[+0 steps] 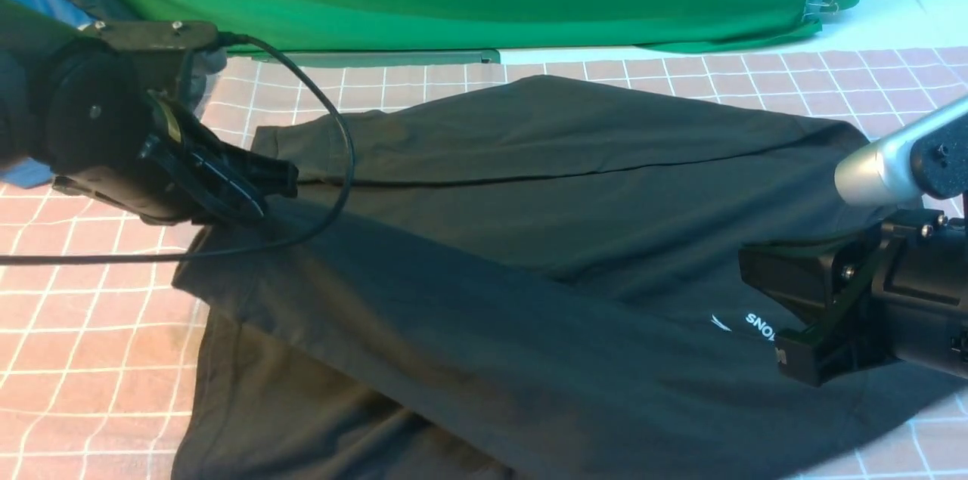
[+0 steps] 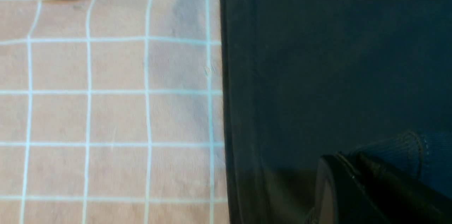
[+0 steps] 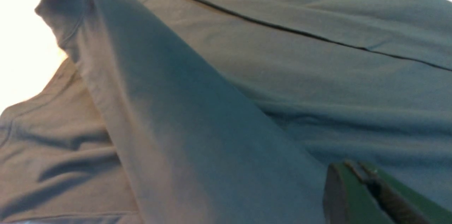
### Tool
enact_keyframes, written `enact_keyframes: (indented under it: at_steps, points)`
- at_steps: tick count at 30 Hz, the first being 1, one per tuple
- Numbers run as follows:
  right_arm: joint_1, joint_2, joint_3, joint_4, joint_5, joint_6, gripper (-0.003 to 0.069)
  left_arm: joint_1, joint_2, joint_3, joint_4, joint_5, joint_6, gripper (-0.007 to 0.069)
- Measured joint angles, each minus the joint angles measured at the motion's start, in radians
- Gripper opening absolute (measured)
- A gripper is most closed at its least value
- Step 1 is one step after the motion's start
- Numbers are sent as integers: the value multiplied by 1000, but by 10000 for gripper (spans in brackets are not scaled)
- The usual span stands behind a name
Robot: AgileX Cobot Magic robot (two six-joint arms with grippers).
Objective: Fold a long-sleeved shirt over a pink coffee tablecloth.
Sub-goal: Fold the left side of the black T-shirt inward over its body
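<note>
Item: large black long-sleeved crew-neck shirt (image 1: pixel 529 238), spread on the wide dusty-pink, white-gridded tablecloth (image 1: pixel 91 329), one sleeve drawn across its body. My left gripper (image 1: pixel 261 189): clamped on the ribbed cuff (image 2: pixel 406 144). My right gripper (image 1: pixel 749 264): jaws together beside the chest print.

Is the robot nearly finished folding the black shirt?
Roughly partway. Done: the far side of the black long-sleeved shirt looks folded in over its body on the pink checked tablecloth. In hand: the left pincer grips the ribbed cuff, its sleeve stretched across the front; the right pincer is shut beside the white print. Left: lay that sleeve down, then fold the body.
</note>
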Motion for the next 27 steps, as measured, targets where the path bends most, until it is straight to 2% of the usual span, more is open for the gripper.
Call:
enact_keyframes:
  at_steps: [15, 27]
  points:
    - [0, 0, 0, 0, 26, 14, 48, 17, 143, -17, 105, -222, -7, 46]
    - [0, 0, 0, 0, 45, 14, 52, 17, 220, -18, 166, -242, -56, 46]
